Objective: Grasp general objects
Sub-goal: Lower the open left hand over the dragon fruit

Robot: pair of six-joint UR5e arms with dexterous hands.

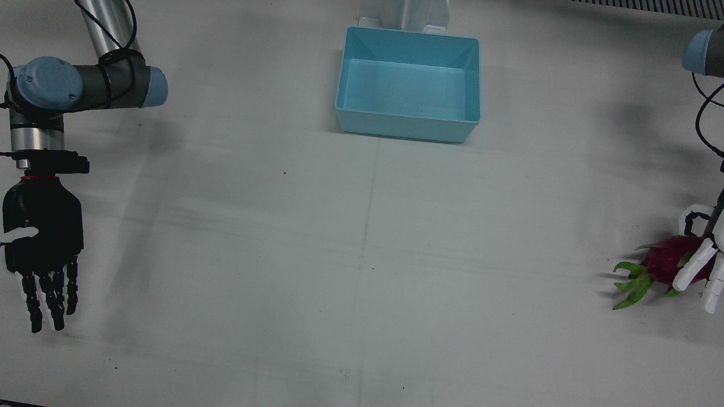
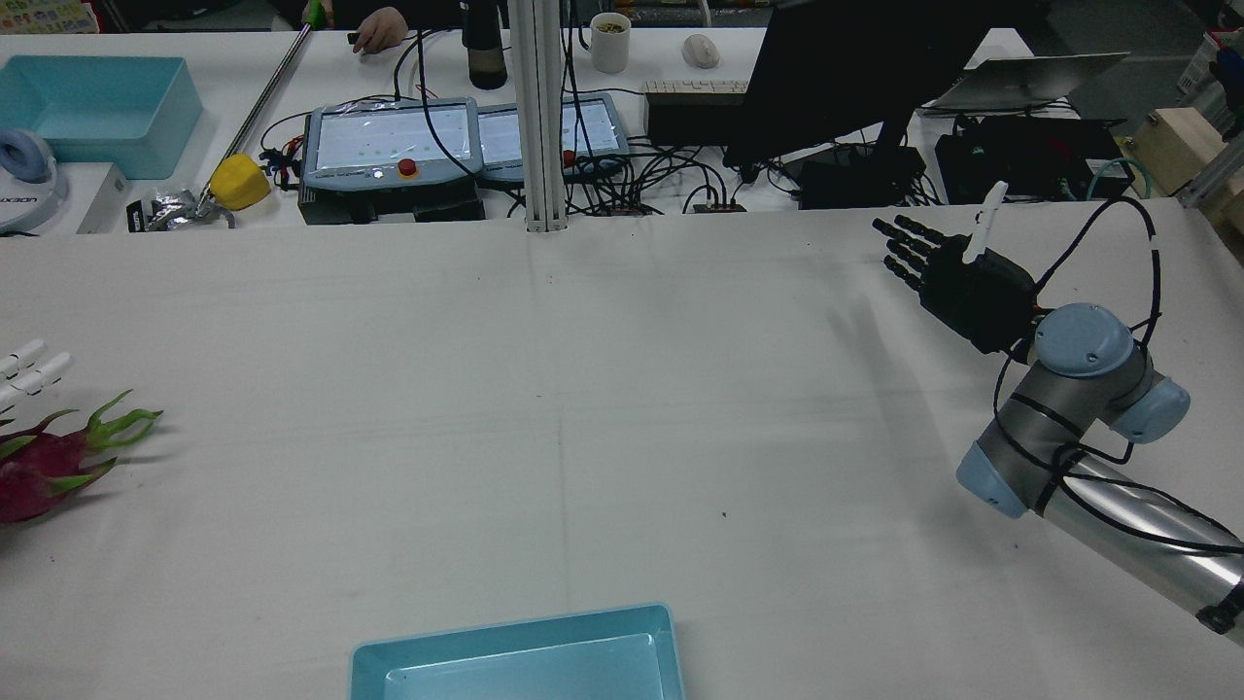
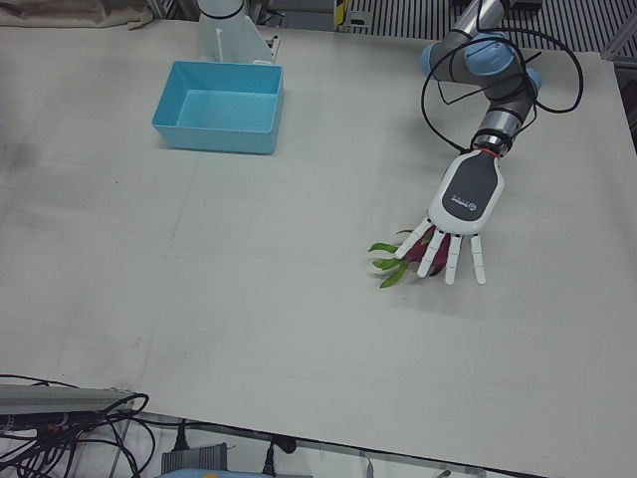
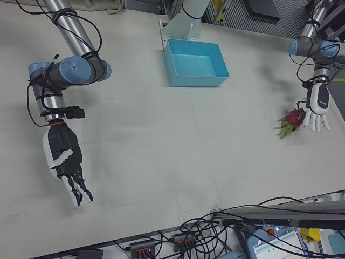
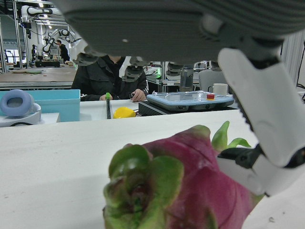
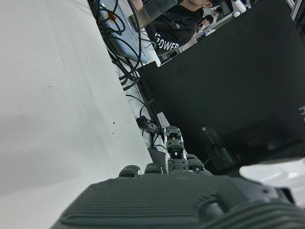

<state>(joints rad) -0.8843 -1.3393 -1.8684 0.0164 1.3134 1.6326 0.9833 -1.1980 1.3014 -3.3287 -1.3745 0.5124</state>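
Overhead, pale table (image 1: 362, 254), blue bin (image 1: 408, 85).

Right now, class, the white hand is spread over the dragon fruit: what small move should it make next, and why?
Probably curl the fingers around the dragon fruit. The left hand lies spread above it, fingers straight and not closed, so it has no grip yet. The fruit rests on the table, far from the blue bin.
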